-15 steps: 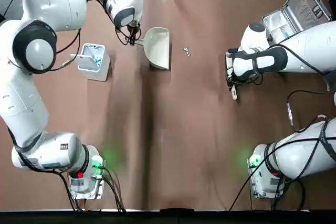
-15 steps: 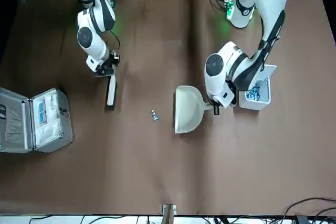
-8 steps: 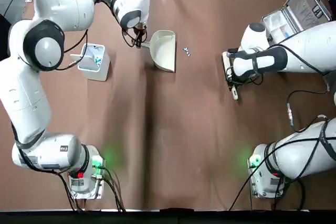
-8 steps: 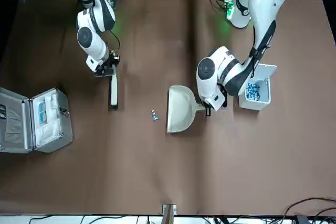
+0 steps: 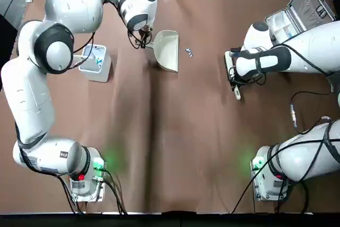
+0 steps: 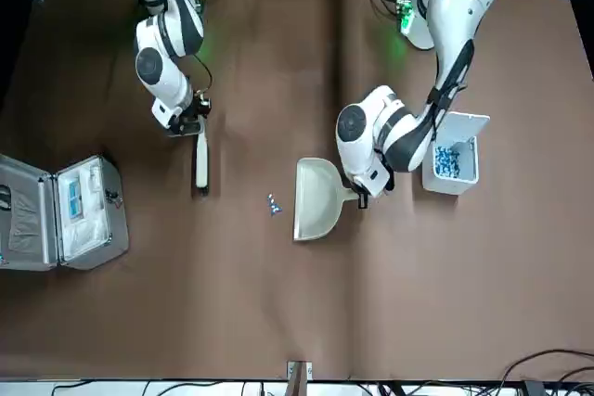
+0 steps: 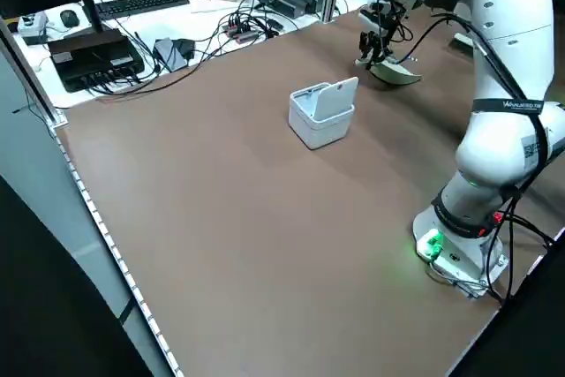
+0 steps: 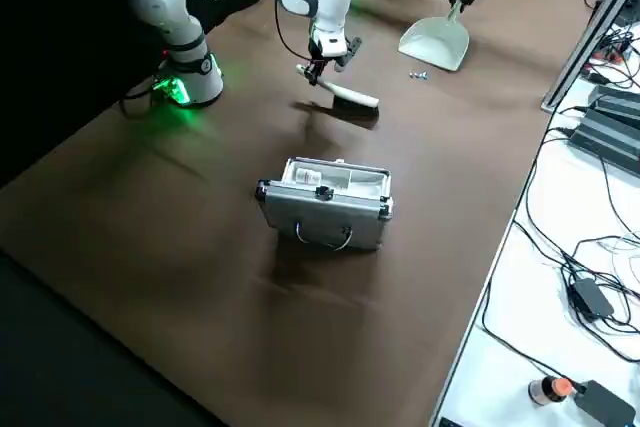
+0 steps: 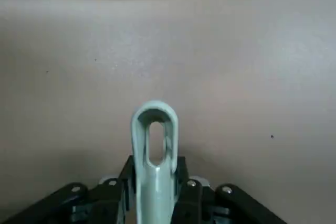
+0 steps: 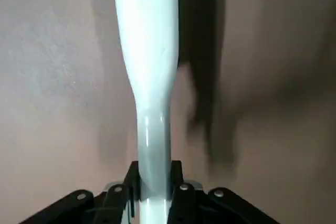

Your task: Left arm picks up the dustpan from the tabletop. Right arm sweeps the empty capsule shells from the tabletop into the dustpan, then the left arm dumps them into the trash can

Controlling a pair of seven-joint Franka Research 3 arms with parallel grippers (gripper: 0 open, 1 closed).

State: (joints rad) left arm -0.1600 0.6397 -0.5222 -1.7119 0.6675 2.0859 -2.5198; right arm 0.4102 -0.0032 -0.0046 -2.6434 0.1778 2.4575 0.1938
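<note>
Pincer (image 9: pixel 155 182) on the left arm (image 5: pixel 57 56), near the far edge of the worktop (image 5: pixel 202 147), closed on a thin handle (image 9: pixel 156 203), one finger against each side, the looped end poking out past the grip. Clock directions follow the top view, twelve o'clock pointing away from the robot.

The handle belongs to the dustpan (image 5: pixel 167 51), a pale, wide scoop of what looks like stiff, light plastic. It should lift easily, but the smooth handle may twist if the scoop is pushed. The straight part of the handle, short of the loop, seems the right place to hold. The scoop sits just beside the pincer, towards three o'clock; whether it rests flat cannot be told.

A little beyond its wide edge, also near three o'clock, lie the capsule shells (image 5: pixel 189 52), a tiny cluster still to be swept. Farther out, between three and four, the right pincer (image 10: pixel 155 187) grips a white brush (image 8: pixel 350 97) by its smooth handle, well apart from the shells.

Between eight and nine o'clock from the left pincer stands the trash can (image 5: pixel 94 73), lid open, with small blue-white pieces inside. The next move probably calls for a steady scoop while the brush comes across.
</note>
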